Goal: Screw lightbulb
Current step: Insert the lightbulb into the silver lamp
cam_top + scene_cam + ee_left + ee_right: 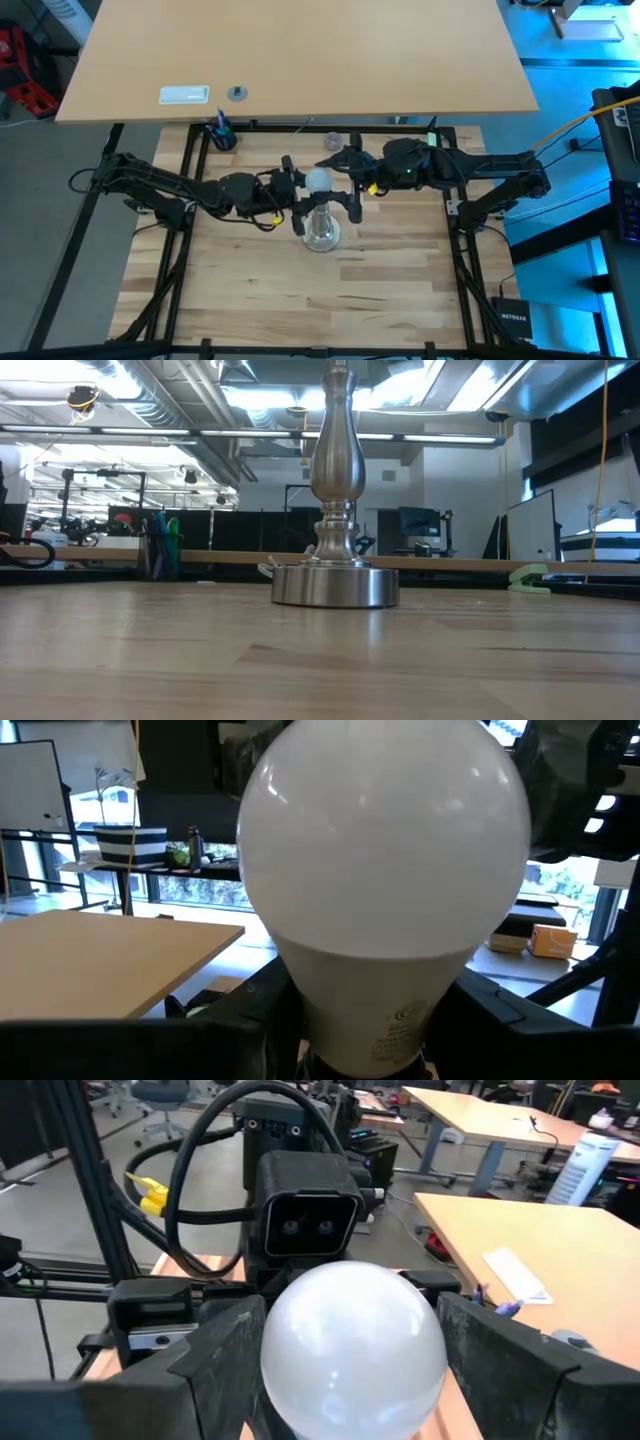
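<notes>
The small white frosted lightbulb point(318, 180) sat high above the middle of the pale wooden bench point(250, 290), directly over the silvery round-based lamp stand point(320, 232) whose turned metal column point(333, 460) rose out of the top of the low view; whether its screw base had entered the socket could not be told. The left tool point(298, 178) met the bulb from one side, and its wrist view showed the globe point(385, 850) filling the picture with dark fingers point(250, 1020) close against the narrowing neck on both sides, so it appeared closed on the bulb. The right tool point(338, 168) came from the opposite side, its fingers point(225, 1355) standing to either side of the globe point(352, 1348); whether they pressed on it could not be told. A dark cup holding blue pens point(222, 135) stood at the far left corner of the bench, and a small greyish round knob point(332, 142) lay just behind the right tool. Beyond lay a second tan tabletop point(300, 50) carrying a white rectangular block point(185, 95) and a small round object point(237, 93). The near half of the bench lay open, bounded by black frame rails point(190, 200) at both sides.
</notes>
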You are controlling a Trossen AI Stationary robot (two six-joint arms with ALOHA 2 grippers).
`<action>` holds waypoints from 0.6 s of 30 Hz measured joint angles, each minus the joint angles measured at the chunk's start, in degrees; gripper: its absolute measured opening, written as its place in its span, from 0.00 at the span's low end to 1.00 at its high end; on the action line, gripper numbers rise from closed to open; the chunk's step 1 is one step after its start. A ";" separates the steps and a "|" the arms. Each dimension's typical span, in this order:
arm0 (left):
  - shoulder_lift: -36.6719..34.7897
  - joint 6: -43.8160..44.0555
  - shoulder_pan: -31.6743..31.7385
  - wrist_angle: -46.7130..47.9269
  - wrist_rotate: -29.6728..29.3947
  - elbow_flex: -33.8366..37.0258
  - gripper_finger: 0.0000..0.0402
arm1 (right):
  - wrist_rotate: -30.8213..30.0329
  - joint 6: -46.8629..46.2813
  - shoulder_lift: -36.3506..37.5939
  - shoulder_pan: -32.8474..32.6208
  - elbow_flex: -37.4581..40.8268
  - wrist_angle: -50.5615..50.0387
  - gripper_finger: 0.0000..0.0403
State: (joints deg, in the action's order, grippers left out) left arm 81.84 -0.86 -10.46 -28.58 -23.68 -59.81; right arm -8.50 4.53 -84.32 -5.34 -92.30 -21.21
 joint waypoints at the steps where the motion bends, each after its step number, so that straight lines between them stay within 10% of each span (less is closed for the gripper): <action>1: 0.00 0.00 0.02 0.00 -0.02 0.00 0.40 | -0.09 0.01 0.24 0.00 -0.01 -0.31 0.72; 18: -1.37 -0.04 -0.36 4.66 1.37 -0.24 0.59 | -1.11 0.18 0.68 0.11 0.05 -1.40 0.72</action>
State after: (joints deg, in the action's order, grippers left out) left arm 80.48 -0.90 -10.82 -23.91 -22.32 -60.05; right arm -9.61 4.71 -83.65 -5.23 -92.25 -22.61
